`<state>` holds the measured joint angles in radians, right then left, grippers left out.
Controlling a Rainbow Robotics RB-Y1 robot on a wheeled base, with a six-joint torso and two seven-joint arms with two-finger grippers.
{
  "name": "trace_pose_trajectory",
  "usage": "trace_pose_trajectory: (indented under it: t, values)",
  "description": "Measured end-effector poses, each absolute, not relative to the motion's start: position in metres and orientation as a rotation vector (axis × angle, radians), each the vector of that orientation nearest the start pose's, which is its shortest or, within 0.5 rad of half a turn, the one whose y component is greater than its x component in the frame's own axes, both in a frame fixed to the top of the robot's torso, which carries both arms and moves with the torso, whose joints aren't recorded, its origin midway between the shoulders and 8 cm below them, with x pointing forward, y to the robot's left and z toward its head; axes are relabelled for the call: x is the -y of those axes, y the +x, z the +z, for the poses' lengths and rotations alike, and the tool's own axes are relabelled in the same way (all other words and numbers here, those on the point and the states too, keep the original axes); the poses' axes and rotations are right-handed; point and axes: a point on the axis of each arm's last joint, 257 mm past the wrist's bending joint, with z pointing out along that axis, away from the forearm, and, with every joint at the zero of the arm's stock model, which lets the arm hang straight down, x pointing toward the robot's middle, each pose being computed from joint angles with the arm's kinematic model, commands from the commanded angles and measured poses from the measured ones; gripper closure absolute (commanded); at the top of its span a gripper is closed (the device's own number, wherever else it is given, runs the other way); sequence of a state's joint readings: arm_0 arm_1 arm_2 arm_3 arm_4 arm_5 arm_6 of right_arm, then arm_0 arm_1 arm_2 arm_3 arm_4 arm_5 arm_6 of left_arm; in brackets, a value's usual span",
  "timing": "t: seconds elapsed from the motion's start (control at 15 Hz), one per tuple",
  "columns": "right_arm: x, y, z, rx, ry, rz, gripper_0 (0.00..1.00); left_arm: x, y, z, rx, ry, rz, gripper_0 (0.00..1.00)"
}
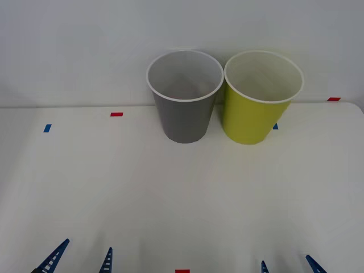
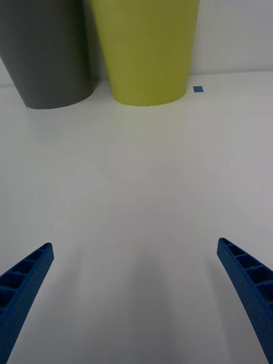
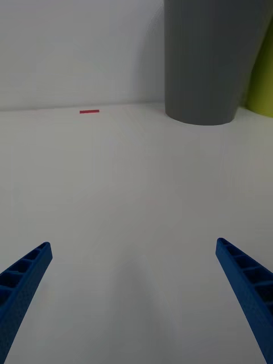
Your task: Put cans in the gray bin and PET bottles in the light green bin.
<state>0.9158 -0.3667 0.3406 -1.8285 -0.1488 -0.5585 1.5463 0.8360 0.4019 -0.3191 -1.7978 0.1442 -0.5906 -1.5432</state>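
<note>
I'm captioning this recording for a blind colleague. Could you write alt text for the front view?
Two tall cup-shaped bins stand upright side by side at the far edge of a white table: the gray bin on the left, the light green bin on the right. The left gripper and right gripper, both open, show at the near edge.

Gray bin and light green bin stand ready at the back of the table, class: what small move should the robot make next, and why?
Probably hold both arms in place and wait. The gray bin and light green bin stand upright side by side, while the left gripper and right gripper sit open and empty at the near edge of the table, with nothing lying between them to pick up.
</note>
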Motion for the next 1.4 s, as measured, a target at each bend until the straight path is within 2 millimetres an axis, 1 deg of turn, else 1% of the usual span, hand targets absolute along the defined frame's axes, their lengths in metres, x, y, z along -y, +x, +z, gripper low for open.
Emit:
trace_pose_trajectory:
  t: [1.4]
  values:
    - [0.2256,0.2246,-0.329,-1.719,-0.062,0.135,0.0,-0.2341,0.2483,-0.3167,-1.648,0.13,-0.124,0.0]
